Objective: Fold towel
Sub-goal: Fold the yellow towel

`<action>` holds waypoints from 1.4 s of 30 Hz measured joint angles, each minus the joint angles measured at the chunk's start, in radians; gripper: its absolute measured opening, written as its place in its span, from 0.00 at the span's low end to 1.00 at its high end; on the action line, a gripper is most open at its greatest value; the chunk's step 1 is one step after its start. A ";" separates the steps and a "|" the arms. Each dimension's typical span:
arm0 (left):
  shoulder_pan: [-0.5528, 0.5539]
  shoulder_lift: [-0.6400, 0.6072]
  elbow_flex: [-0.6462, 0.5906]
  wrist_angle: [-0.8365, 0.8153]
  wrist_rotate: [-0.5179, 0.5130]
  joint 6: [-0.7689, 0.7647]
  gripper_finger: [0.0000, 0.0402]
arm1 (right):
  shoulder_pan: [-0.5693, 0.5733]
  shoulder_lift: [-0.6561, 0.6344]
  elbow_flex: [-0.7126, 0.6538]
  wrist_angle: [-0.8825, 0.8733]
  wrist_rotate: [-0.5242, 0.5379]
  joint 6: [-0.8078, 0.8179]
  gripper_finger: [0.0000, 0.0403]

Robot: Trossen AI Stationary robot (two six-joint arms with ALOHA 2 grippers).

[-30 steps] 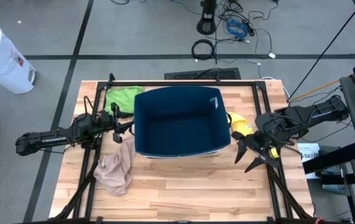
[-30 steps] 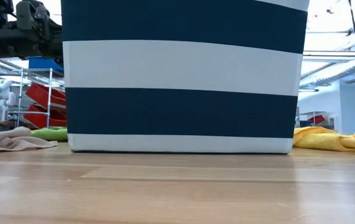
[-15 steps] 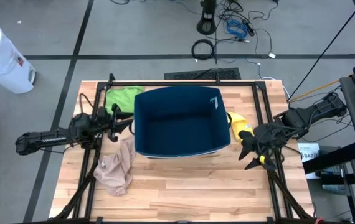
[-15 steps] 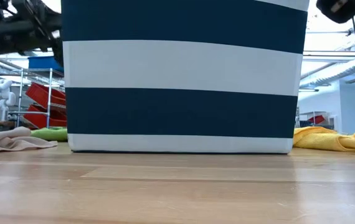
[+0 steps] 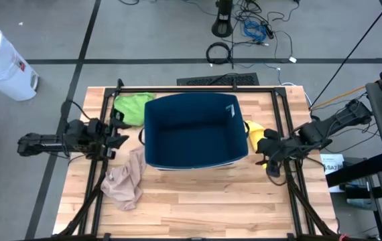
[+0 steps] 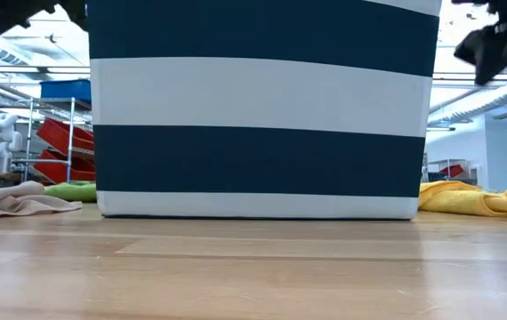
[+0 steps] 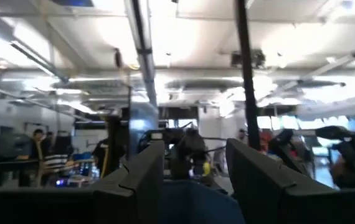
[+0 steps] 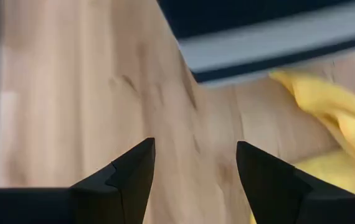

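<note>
A: The bin point(image 5: 194, 130) blocks most of the low view. Where are the towels?

B: Beige towel point(image 5: 126, 179) left of it, untouched; yellow towel point(image 5: 257, 135) half hidden at its right.

A: Grippers?

B: Left gripper point(image 5: 119, 132) and right gripper point(image 5: 263, 154) both have fingers apart, empty.

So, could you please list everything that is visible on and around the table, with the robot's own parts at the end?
bin: one, navy with white stripes, table centre
green towel: one, far left of the bin
beige towel: one, crumpled, near left of the bin
yellow towel: one, right of the bin
white container: one, on the floor, left
cables: several, on the floor beyond the table
left gripper: open, empty, at the left edge
right gripper: open, empty, beside the yellow towel
</note>
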 joint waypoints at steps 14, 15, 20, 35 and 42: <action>-0.233 0.513 0.246 -0.021 -0.030 0.157 0.45 | -0.002 0.102 -0.251 0.285 0.252 0.091 0.53; -0.250 0.552 0.280 -0.035 -0.030 0.172 0.45 | -0.006 0.112 -0.251 0.276 0.302 0.099 0.53; -0.318 0.697 0.468 -0.184 -0.040 0.250 0.45 | -0.037 0.172 -0.251 0.259 0.455 0.105 0.53; -0.533 0.778 0.709 -0.427 -0.168 0.248 0.45 | -0.128 0.357 -0.251 0.266 0.471 0.088 0.53; -0.610 0.923 0.710 -0.515 -0.291 0.073 0.45 | -0.128 0.357 -0.251 0.266 0.477 0.088 0.53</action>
